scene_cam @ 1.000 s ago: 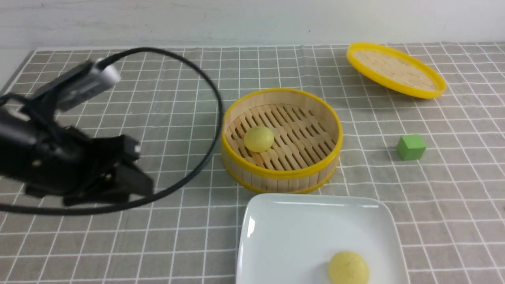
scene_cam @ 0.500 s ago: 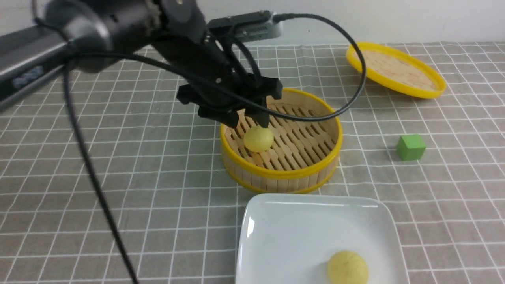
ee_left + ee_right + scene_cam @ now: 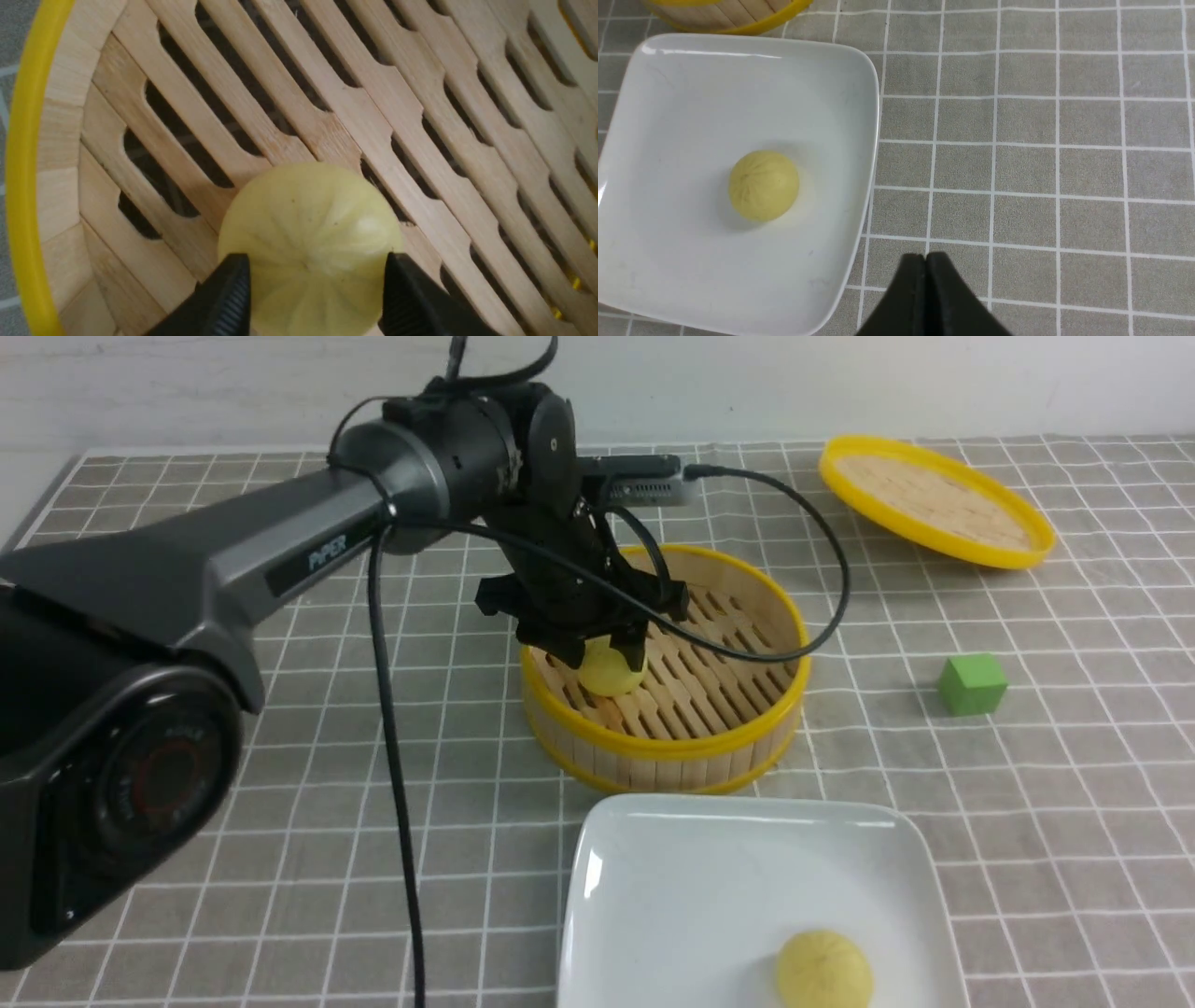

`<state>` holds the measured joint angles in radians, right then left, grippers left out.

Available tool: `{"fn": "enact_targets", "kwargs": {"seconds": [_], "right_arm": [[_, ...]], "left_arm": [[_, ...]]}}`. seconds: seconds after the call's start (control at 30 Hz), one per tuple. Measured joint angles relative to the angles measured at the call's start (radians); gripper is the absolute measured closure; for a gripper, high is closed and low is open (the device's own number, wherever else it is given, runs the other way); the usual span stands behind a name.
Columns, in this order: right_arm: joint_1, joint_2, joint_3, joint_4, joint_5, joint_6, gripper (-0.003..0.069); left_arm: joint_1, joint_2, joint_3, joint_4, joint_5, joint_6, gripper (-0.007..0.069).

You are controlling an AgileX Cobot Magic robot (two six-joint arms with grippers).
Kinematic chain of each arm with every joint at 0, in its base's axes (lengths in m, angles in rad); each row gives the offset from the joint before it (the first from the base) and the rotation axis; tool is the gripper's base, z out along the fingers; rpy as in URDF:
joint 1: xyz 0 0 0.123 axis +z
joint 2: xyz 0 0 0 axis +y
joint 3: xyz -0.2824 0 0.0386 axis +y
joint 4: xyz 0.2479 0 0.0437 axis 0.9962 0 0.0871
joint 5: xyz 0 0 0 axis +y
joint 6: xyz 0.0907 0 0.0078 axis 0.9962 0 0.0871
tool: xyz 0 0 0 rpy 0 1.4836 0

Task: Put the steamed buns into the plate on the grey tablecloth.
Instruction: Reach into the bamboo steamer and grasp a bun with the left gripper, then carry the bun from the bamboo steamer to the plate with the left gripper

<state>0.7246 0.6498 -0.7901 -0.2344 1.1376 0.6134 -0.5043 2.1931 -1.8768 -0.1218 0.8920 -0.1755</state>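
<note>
Your left claw [image 3: 604, 663] has come down since the last front frame, its spread fingers now either side of a pale-yellow domed bun [image 3: 611, 674]; you cannot tell whether they grip it. That bun is unmoved, toward nine o'clock inside the round yellow-rimmed bamboo basket [image 3: 667, 744]. At the basket's six o'clock, your glossy white square plate [image 3: 672, 887] holds the second pale-yellow bun [image 3: 824, 971], toward three o'clock, on the grey white-gridded tablecloth [image 3: 1046, 896]. Your right claw [image 3: 927, 256], pressed together, shows only in its wrist view, near the plate.
</note>
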Motion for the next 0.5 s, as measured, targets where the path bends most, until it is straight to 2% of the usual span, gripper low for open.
{"fn": "enact_targets", "kwargs": {"seconds": [0.03,0.1,0.17,0.23,0.4,0.5], "right_arm": [[0.0,0.0,0.0,0.0,-0.001,0.0,0.0664],[0.0,0.0,0.0,-0.001,-0.012,0.0,0.0662],[0.0,0.0,0.0,-0.008,-0.021,0.0,0.0661],[0.0,0.0,0.0,-0.01,-0.023,0.0,0.066],[0.0,0.0,0.0,-0.01,-0.015,0.0,0.0658],[0.0,0.0,0.0,-0.01,-0.014,0.0,0.0658]], "left_arm": [[0.0,0.002,0.0,0.0,-0.001,0.0,0.0277],[0.0,0.015,-0.005,0.0,-0.003,0.0,0.0419],[0.0,0.013,-0.008,0.0,0.014,0.0,0.053],[0.0,0.0,-0.008,0.0,0.037,0.0,0.0578],[-0.009,-0.18,-0.004,0.001,0.247,0.085,0.0605],[-0.021,-0.284,0.001,0.004,0.311,0.111,0.0605]]}}
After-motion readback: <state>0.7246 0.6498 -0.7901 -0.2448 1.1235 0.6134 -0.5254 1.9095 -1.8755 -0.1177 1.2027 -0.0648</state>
